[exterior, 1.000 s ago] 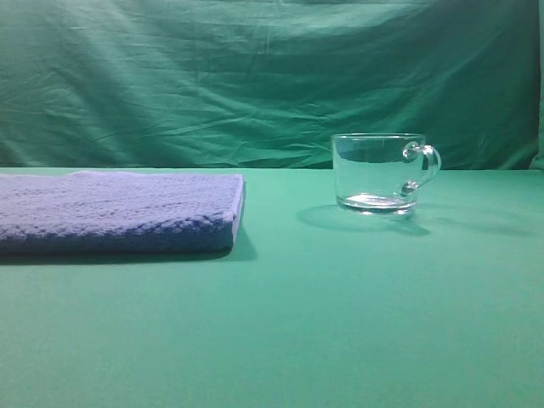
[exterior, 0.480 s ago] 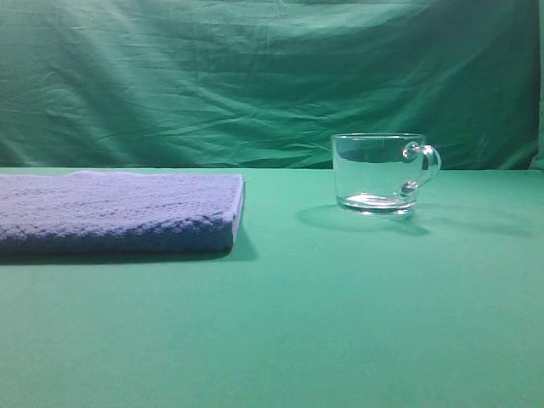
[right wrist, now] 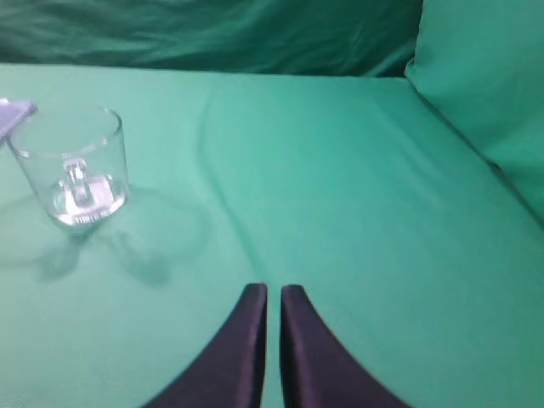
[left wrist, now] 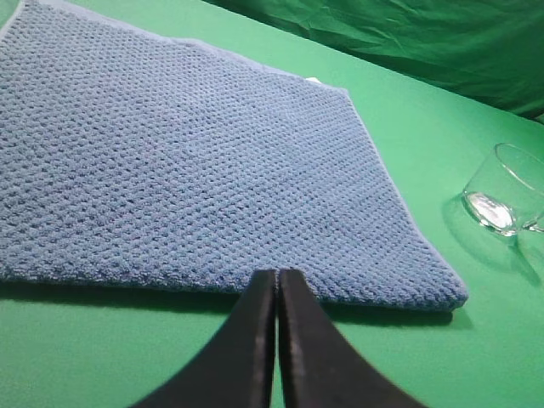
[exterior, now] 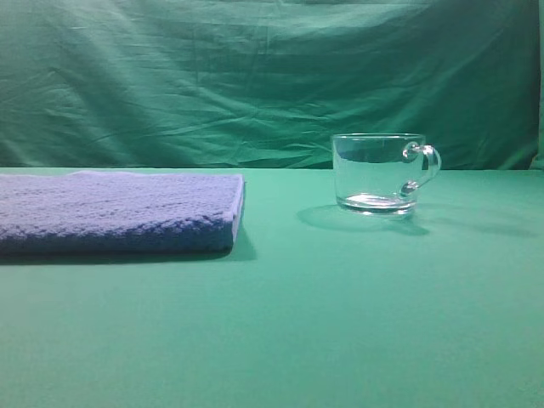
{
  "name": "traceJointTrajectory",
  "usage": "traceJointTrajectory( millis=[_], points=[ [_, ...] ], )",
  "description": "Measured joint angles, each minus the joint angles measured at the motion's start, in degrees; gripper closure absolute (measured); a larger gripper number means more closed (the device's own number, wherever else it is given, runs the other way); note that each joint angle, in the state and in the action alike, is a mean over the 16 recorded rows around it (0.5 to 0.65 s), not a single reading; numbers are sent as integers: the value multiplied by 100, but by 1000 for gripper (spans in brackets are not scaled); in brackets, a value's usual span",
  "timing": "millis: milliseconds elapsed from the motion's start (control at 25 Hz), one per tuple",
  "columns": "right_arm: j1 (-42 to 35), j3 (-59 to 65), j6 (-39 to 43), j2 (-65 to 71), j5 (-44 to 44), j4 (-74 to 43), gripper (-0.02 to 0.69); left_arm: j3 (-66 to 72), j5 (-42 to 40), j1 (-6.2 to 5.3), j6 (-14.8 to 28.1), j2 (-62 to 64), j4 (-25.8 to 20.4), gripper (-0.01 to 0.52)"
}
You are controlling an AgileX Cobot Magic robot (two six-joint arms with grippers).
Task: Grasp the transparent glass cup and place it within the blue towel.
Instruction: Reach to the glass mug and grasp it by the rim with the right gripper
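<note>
The desk (exterior: 340,323), draped in green cloth, carries the blue towel (exterior: 115,212) on the left and the transparent glass cup (exterior: 378,172) upright on the right, well apart. No grasp is begun. The left gripper (left wrist: 277,280) is poised at the towel's near edge, fingers pressed together. The right gripper (right wrist: 273,293) is held near the cup, fingers nearly together and empty; opening and an approach are judged necessary next.
</note>
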Motion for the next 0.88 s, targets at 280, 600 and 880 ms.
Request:
traceJointTrajectory(
  millis=[280, 600, 880],
  points=[
    [0, -590, -326, 493, -226, 285, 616, 0, 0, 0, 0, 0, 0, 514],
    [0, -1720, -844, 2156, 175, 306, 616, 0, 0, 0, 0, 0, 0, 514],
    [4, -2720, -1436, 3907, 1005, 332, 619, 0, 0, 0, 0, 0, 0, 514]
  ],
)
